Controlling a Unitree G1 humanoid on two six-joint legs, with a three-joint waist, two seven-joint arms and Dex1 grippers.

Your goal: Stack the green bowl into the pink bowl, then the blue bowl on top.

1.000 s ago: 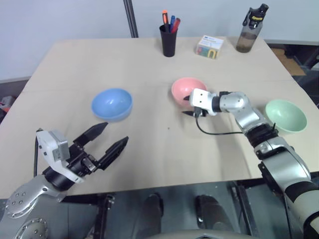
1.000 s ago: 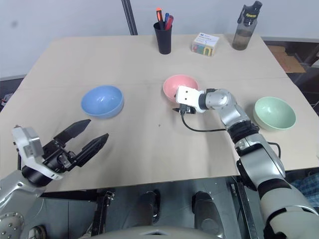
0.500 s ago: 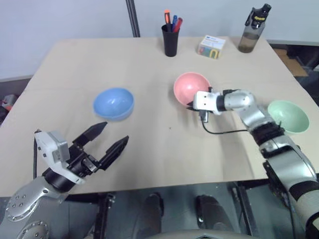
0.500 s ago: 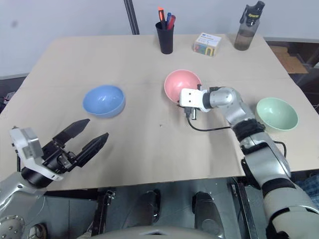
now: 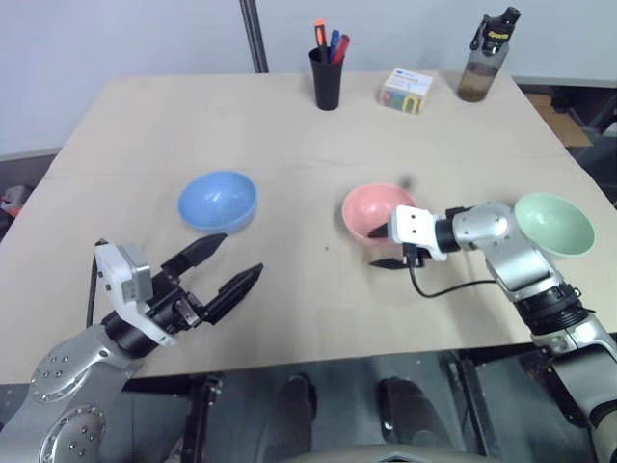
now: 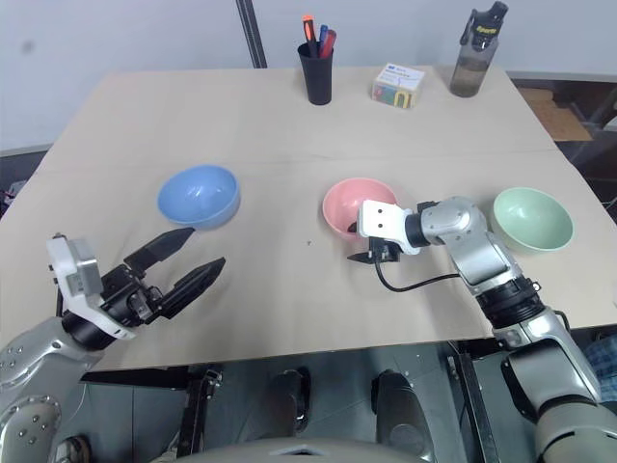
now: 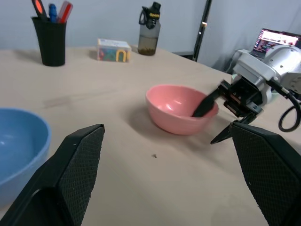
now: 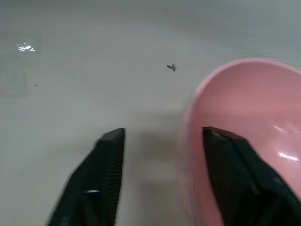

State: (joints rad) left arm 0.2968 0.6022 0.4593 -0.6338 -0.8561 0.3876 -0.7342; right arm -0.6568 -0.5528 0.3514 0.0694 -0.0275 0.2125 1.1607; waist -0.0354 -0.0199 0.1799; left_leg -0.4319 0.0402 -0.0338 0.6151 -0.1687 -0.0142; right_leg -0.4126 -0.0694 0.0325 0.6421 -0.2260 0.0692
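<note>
The pink bowl (image 5: 376,206) sits upright right of the table's middle. My right gripper (image 5: 374,251) is open across its near rim, one finger (image 7: 205,105) inside the bowl and the other (image 7: 222,136) outside on the table side. The rim passes between the fingers without being pinched in the right wrist view. The green bowl (image 5: 555,224) rests near the right edge, beyond my right forearm. The blue bowl (image 5: 217,201) stands on the left half. My left gripper (image 5: 239,255) hovers open and empty over the near left of the table, short of the blue bowl.
A black pen cup (image 5: 326,77), a small coloured box (image 5: 406,90) and a dark bottle (image 5: 487,56) line the far edge of the tan table (image 5: 289,125). A cable (image 5: 453,285) loops from my right wrist onto the tabletop. A laptop (image 7: 278,40) stands beyond the table's right side.
The pink bowl was tipped and dragged toward the near edge by my right gripper. It now sits level, and the gripper has opened around its rim.
</note>
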